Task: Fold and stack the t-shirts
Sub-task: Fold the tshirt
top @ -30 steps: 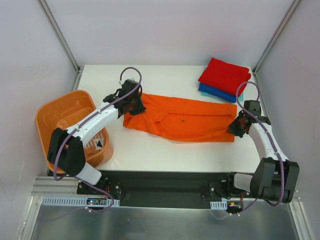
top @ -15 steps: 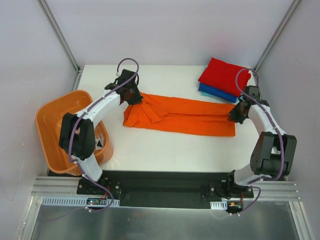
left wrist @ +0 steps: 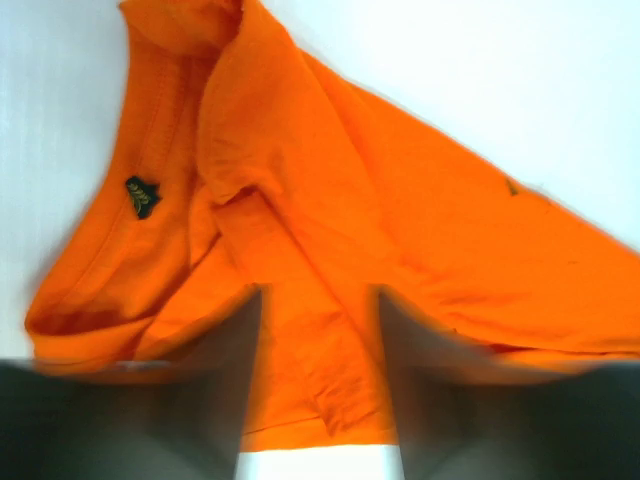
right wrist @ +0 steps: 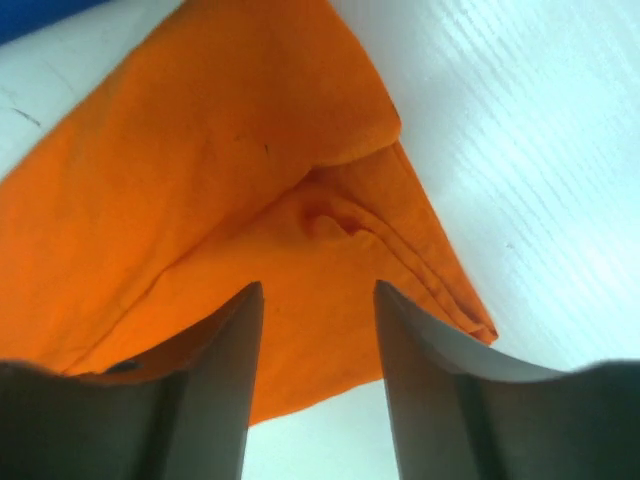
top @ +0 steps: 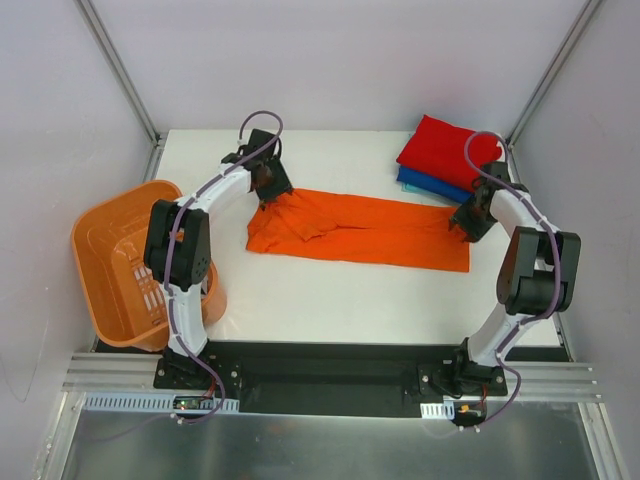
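One orange t-shirt [top: 370,232] flat under spread left tool [left wrist: 318,296], right tool [right wrist: 316,290]

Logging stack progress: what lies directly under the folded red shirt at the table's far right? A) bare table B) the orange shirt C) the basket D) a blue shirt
D: the edge of a blue shirt shows beneath the red shirt.

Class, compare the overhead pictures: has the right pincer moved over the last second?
Yes. The right pincer moved toward the far edge of the table, closer to the red folded shirt.
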Action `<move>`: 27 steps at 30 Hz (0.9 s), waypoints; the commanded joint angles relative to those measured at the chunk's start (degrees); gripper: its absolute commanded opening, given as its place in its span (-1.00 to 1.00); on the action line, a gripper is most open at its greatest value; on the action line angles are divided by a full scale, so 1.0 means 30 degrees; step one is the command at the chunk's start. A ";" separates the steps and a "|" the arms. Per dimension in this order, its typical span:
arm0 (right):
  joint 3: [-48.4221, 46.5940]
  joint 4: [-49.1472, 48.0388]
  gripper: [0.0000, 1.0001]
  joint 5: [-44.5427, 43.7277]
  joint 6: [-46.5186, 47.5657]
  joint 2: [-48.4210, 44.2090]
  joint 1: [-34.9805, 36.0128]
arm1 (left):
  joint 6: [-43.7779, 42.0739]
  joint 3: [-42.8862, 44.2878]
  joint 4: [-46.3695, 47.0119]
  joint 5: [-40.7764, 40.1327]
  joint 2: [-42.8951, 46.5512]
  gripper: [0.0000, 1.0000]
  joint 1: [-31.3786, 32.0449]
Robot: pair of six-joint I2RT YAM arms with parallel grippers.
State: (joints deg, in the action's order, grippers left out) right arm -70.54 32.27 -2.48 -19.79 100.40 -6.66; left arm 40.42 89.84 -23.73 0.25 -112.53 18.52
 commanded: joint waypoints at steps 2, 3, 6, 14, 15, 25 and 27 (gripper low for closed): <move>-0.1710 0.0959 0.63 -0.0871 0.1146 -0.0213 0.0050 | 0.0148 0.1137 -0.0880 0.0853 0.0036 0.39 -0.0110; -0.1507 0.0961 0.76 -0.1104 0.1322 -0.0795 0.0138 | 0.0177 0.0991 -0.0880 0.0796 0.0271 0.98 -0.0023; -0.0951 0.1166 0.93 -0.1545 0.1645 -0.2258 0.0664 | 0.0178 0.0143 -0.0851 0.1058 0.1384 0.98 0.0270; 0.1160 0.1137 0.93 -0.1575 0.2085 -0.3848 0.3242 | 0.0587 -0.2934 -0.0619 0.3489 0.3114 0.99 0.2258; 0.1248 0.1166 0.93 -0.1546 0.2114 -0.3644 0.3360 | 0.0675 -0.3110 -0.0530 0.3548 0.3087 0.98 0.2495; 0.1864 0.1254 0.93 -0.1722 0.2408 -0.3467 0.3683 | 0.1583 -0.3989 -0.0119 0.3138 0.2325 0.70 0.3230; 0.1923 0.1225 0.93 -0.1809 0.2437 -0.3437 0.3683 | 0.1730 -0.4340 -0.0148 0.2877 0.2325 0.51 0.3259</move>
State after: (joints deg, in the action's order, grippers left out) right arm -65.04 35.29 -6.46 -13.58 90.52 4.43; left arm 43.92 78.39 -24.51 10.20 -105.73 28.77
